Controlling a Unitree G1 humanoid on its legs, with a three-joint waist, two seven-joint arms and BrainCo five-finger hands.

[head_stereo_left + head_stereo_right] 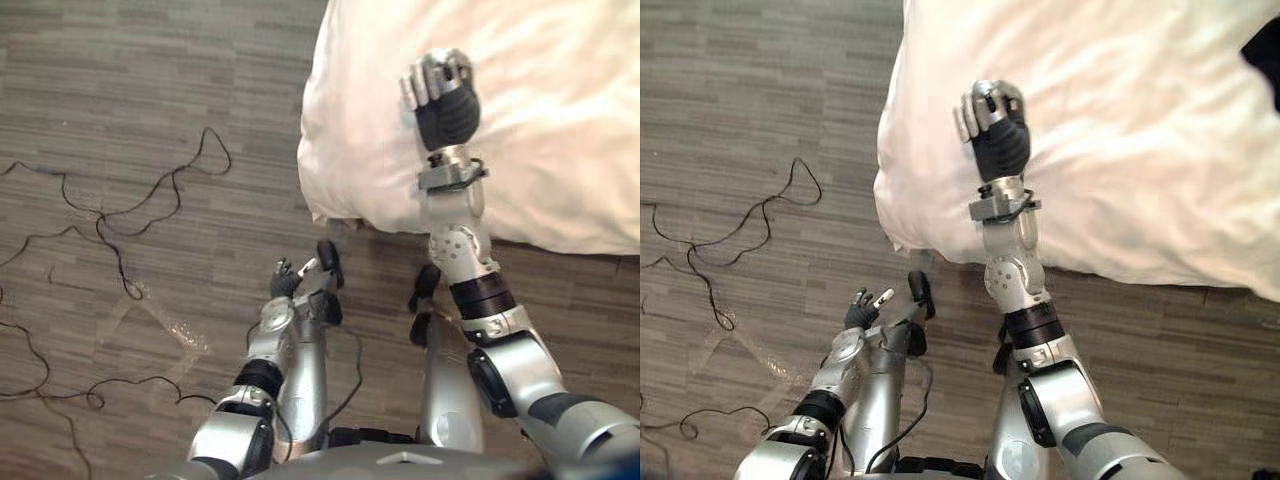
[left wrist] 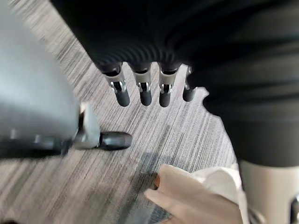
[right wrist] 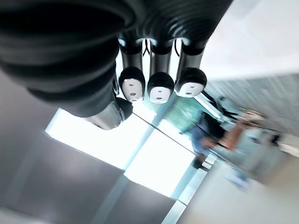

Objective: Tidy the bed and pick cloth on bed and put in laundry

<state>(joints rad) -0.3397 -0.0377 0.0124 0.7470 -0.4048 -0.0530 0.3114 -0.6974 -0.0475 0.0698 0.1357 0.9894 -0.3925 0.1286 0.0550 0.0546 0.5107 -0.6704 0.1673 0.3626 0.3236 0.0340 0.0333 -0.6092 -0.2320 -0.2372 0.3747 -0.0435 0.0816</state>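
Observation:
The bed's white duvet [image 1: 540,120] fills the upper right, and its corner [image 1: 325,205] hangs over the floor. My right hand [image 1: 443,92] is raised above the duvet near that corner, palm upward. Its fingers [image 3: 160,87] are curled in and hold nothing. A dark piece of cloth [image 1: 1266,48] lies on the bed at the far right. My left hand [image 1: 292,277] hangs low beside the bed's corner, over the floor. Its fingers [image 2: 145,91] are straight and empty. The duvet corner [image 2: 196,196] lies just past them.
Grey wood-plank floor [image 1: 150,100] spreads to the left and in front of the bed. Thin black cables [image 1: 130,215] trail across it on the left, near a shiny clear patch [image 1: 165,325].

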